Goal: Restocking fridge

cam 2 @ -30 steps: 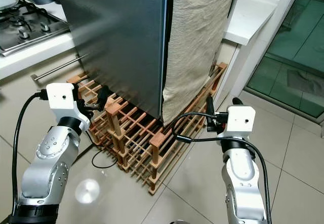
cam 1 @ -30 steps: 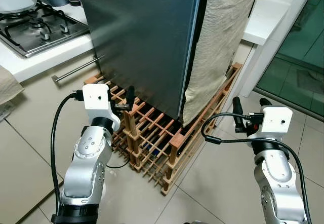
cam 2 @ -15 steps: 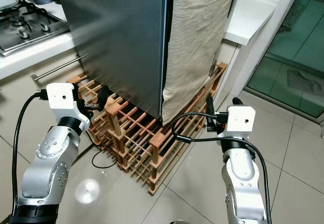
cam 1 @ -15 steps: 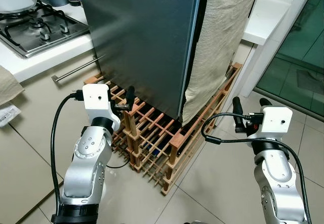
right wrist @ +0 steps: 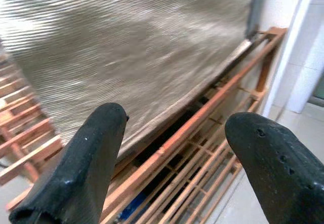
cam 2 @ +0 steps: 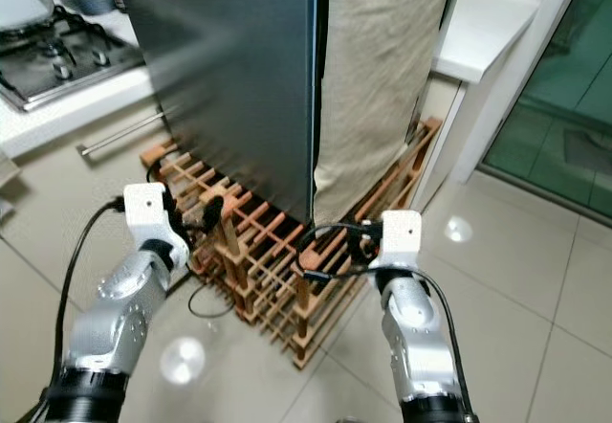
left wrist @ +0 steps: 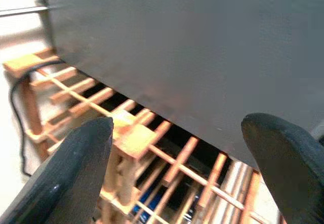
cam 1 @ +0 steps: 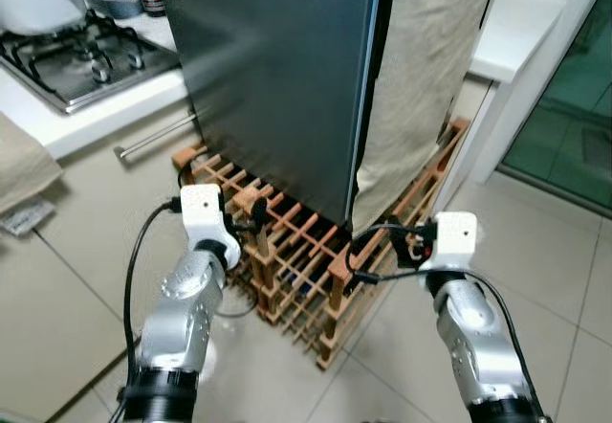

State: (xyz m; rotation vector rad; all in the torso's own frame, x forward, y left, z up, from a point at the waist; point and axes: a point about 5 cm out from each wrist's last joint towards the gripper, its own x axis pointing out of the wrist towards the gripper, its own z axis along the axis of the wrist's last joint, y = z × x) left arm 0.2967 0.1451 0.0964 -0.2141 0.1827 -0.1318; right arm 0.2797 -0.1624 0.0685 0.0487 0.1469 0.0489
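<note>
The fridge (cam 1: 277,69) stands shut, its dark steel door facing me, with a beige cloth (cam 1: 421,88) hanging down its right side. It rests on a low wooden wine rack (cam 1: 306,265). My left gripper (cam 1: 256,214) is open, held just above the rack's front left posts and close to the door's lower edge (left wrist: 167,82). My right gripper (cam 1: 394,243) is also open and empty. It hovers over the rack's right part, pointing at the cloth (right wrist: 142,46). Neither gripper touches anything.
A gas hob (cam 1: 86,59) sits on a white counter (cam 1: 105,117) at the left, with a drawer handle bar (cam 1: 153,136) below. A white ledge (cam 1: 516,31) and a glass door (cam 1: 574,107) are at the right. Pale tiled floor (cam 1: 86,279) surrounds the rack.
The whole picture has shifted and blurred, so the camera has moved. Both arms now sit closer together, and the right gripper is nearer the cloth and the rack.
</note>
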